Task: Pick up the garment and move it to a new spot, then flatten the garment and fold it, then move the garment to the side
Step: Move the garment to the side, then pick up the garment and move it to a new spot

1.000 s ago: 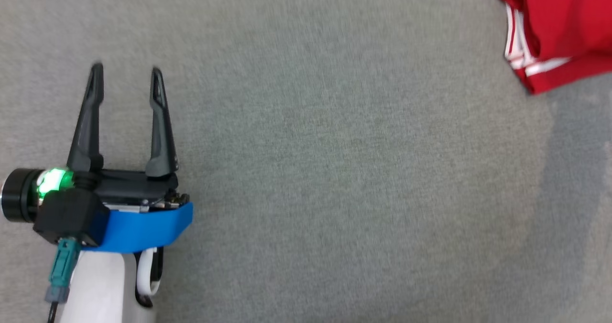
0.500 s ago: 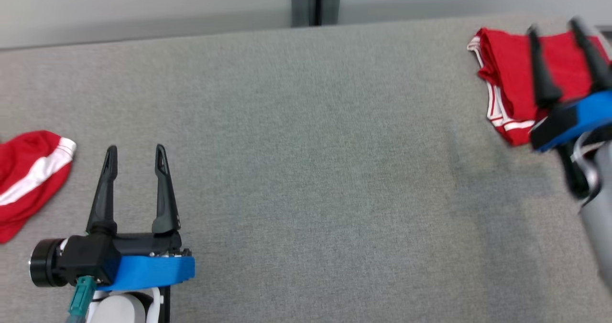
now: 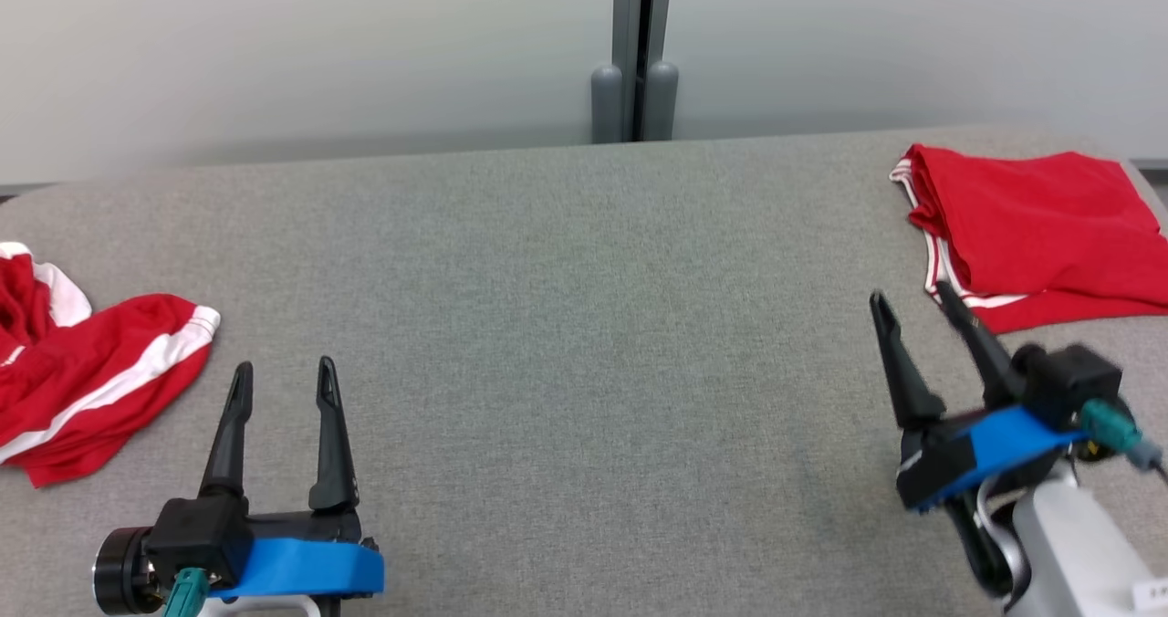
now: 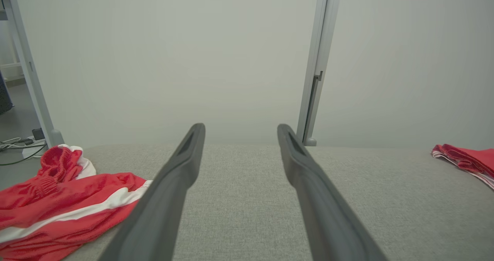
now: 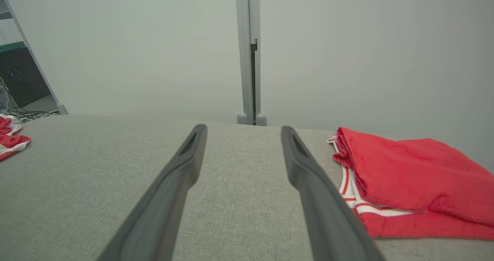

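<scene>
A crumpled red garment with white stripes [image 3: 87, 375] lies at the table's left edge, also in the left wrist view [image 4: 65, 201]. My left gripper [image 3: 283, 381] stands open and empty just right of it, apart from the cloth. A folded red garment with white trim [image 3: 1031, 224] rests at the far right, close in the right wrist view [image 5: 405, 180]. My right gripper [image 3: 912, 302] is open and empty just in front of the folded garment's near left corner.
The grey fabric-covered table [image 3: 566, 325] runs wide between the two garments. A pale wall with a grey vertical post [image 3: 636, 51] stands behind the table's far edge. Cables [image 4: 15, 143] lie on the floor at the left.
The head camera has tilted up, bringing the wall and both garments into view. My right gripper has drawn back from over the folded garment to in front of it.
</scene>
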You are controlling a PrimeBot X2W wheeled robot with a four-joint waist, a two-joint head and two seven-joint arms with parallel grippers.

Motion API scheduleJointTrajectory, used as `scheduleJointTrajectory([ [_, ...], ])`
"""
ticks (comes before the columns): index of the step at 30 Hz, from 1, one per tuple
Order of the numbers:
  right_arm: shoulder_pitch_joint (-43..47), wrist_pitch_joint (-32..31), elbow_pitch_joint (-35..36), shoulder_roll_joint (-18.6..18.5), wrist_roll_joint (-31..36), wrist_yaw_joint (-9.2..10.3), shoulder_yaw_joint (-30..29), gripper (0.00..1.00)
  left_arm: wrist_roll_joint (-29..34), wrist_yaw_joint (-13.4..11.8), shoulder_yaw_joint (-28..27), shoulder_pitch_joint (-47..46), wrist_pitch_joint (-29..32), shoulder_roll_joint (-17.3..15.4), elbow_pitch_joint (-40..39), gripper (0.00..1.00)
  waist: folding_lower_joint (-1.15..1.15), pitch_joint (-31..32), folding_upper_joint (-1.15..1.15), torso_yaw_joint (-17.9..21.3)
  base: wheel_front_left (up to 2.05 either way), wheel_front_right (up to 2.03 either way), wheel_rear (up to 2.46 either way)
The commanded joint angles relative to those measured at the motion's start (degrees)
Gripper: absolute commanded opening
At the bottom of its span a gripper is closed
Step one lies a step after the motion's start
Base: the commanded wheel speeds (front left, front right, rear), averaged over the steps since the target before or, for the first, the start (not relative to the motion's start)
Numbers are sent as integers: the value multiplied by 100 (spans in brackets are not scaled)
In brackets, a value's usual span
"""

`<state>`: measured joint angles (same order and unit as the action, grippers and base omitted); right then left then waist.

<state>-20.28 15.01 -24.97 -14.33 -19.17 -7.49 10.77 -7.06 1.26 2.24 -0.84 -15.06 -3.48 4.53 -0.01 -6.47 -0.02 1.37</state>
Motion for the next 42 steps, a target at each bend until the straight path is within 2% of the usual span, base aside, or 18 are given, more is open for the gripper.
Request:
scheduleJointTrajectory([
  [1,251,21,103,67,60,-1,-33,100,-19,9,-38,58,-15,6,46,100,1,74,2,7,0,0,0],
  [11,1394,22,841,472,349,-1,-507,100,-32,74,-96,317,-15,34,384,100,1,438,2,-38,0,0,0],
  [20,2079,-138,1537,858,654,-1,-931,100,-32,99,-201,381,-15,47,529,100,1,512,2,-79,0,0,0],
  [28,2262,-318,1864,990,815,-1,-1023,100,10,88,-230,380,-15,52,552,100,1,490,2,-56,0,0,0],
  [42,2321,-351,1923,1070,841,-1,-1041,100,48,101,-274,254,-15,55,578,100,1,454,2,-213,0,0,0],
])
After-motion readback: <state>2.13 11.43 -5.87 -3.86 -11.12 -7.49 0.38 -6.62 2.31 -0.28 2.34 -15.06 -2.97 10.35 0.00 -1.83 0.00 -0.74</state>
